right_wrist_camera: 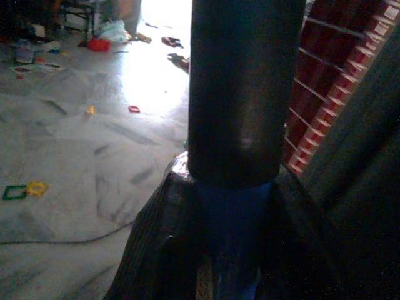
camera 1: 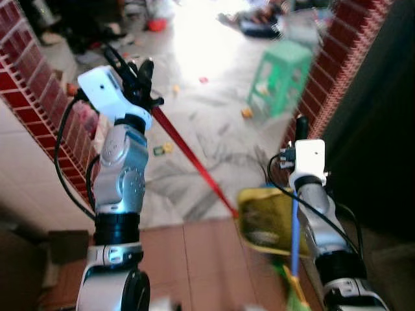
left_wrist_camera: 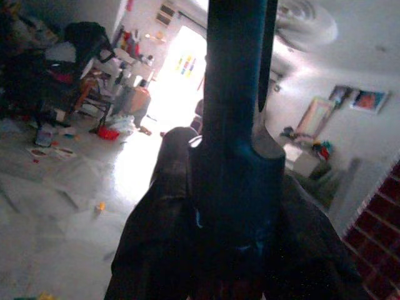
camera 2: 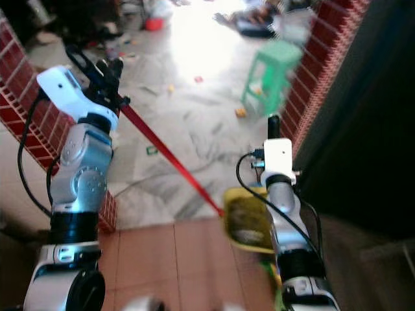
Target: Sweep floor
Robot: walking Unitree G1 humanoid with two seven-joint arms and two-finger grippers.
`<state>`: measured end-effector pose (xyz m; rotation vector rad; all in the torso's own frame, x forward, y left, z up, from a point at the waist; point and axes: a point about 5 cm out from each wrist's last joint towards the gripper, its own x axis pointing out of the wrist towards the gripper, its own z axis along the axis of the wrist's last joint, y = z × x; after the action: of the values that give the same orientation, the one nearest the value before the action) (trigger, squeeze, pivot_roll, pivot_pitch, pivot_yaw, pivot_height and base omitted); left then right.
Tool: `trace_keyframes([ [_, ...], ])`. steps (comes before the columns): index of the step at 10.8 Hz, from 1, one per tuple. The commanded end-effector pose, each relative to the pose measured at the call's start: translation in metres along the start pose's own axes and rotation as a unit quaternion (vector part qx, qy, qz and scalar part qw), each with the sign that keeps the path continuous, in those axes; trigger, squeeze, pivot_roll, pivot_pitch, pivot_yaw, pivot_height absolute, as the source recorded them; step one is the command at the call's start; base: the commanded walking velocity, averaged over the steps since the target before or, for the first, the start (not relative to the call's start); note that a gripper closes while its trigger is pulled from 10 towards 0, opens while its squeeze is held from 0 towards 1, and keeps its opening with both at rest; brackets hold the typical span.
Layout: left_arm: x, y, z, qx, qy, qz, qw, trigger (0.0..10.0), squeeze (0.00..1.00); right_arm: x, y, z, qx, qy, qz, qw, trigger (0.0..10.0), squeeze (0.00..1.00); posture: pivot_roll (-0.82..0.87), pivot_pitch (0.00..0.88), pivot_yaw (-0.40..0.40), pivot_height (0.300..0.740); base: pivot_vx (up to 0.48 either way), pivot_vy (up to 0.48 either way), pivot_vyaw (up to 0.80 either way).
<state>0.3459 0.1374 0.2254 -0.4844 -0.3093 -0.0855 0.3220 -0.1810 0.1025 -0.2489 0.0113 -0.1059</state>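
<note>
At doorway: left gripper [camera 1: 139, 78] clenching red dustpan handle [camera 1: 188, 152], right gripper [camera 1: 299, 126] clenching blue-handled broom [camera 1: 266, 220]; sweeping pending, advance toward litter.

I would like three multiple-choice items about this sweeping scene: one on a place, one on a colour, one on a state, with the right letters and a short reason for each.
1. Where does the green stool stand?
A. on the marble floor ahead, near the brick wall on the robot's right
B. on the brown tiles at the robot's feet
C. on top of the dustpan

2. What colour is the long dustpan handle?
A. white
B. red
C. green

3. What is the state of the left gripper?
A. open and hanging idle
B. shut on the dustpan handle
C. resting on the stool

Answers:
1 A: the stool is out on the grey marble, beside the right brick wall.
2 B: the handle runs red from the gripper down to the yellow dustpan.
3 B: its jaws close around the handle's dark top.
</note>
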Motion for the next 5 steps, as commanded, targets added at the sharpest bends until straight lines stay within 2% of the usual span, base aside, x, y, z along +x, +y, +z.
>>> trace_keyframes([
  [1,0.002,0.0,0.018,0.006,-0.039,0.001,0.999,10.0,0.0,0.005,0.007,0.013,0.005,-0.027,0.008,1.0,10.0,0.0,-0.02,0.0,0.018,0.74,0.442,0.0,0.0],
  [2,0.002,0.0,0.018,0.009,-0.04,0.0,0.999,10.0,0.0,0.006,0.007,0.014,0.006,-0.027,0.009,1.0,10.0,0.0,-0.02,0.0,0.018,0.74,0.446,0.0,0.0],
  [4,0.002,-0.006,0.018,0.028,-0.049,-0.013,0.998,10.0,0.0,0.007,0.009,0.015,0.005,-0.027,0.013,1.0,10.0,0.0,-0.02,0.0,0.013,0.74,0.0,0.0,0.0],
  [5,0.001,-0.015,0.014,0.037,-0.051,-0.024,0.998,10.0,0.0,0.007,0.01,0.015,0.005,-0.027,0.015,1.0,10.0,0.0,-0.02,0.0,0.011,0.74,0.0,0.0,0.0],
])
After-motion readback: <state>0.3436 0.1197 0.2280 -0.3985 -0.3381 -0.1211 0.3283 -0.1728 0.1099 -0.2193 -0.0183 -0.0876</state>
